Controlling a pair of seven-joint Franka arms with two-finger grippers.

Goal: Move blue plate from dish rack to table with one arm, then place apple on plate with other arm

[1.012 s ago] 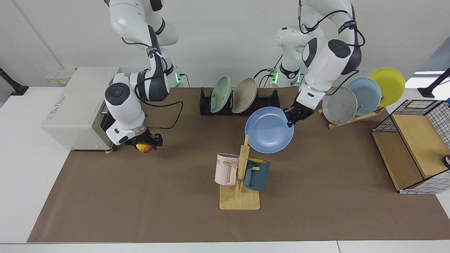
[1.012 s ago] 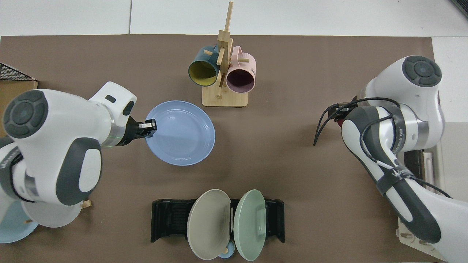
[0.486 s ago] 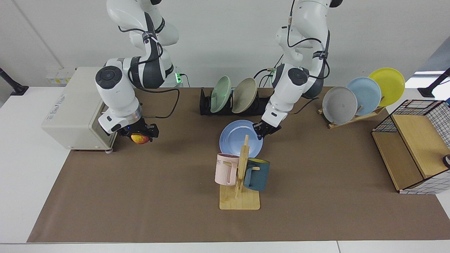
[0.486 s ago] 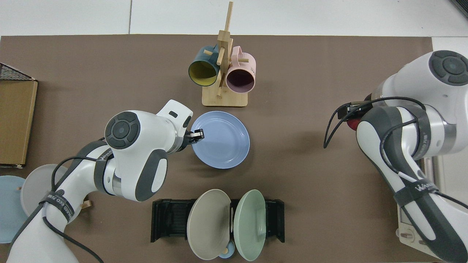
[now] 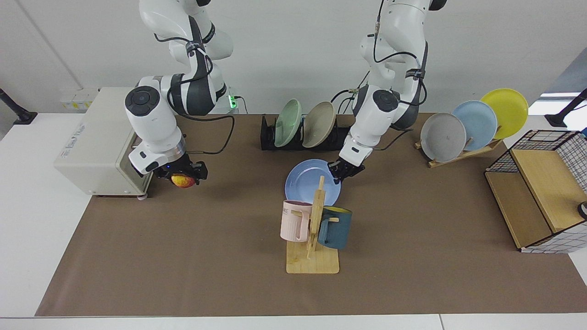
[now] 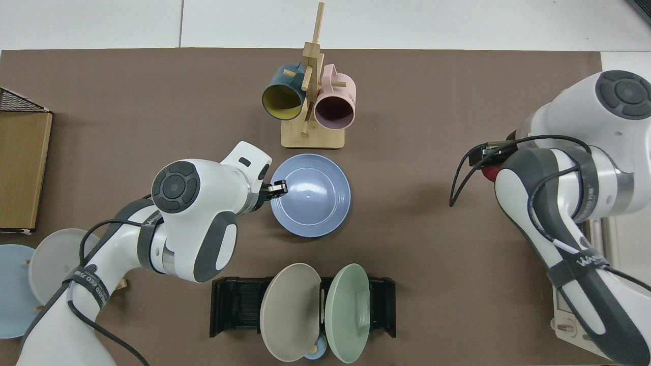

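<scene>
Facing view: the left gripper (image 5: 345,170) pinches the blue plate (image 5: 306,181), low over the table (image 5: 183,238) beside two mugs; the right gripper (image 5: 182,173) clamps the apple (image 5: 182,181). Some writing is partly legible.

Top view: the dish rack (image 6: 234,305) holds two plates.

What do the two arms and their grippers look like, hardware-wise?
Both arms are glossy white shells with dark grey joint sections and round dark grey caps on the joints. Black cables run along the outside, strapped down by black bands with white lettering. The left gripper and right gripper are black two-finger units; a small blue light shows at the right one. Green lights glow near both bases.
</scene>
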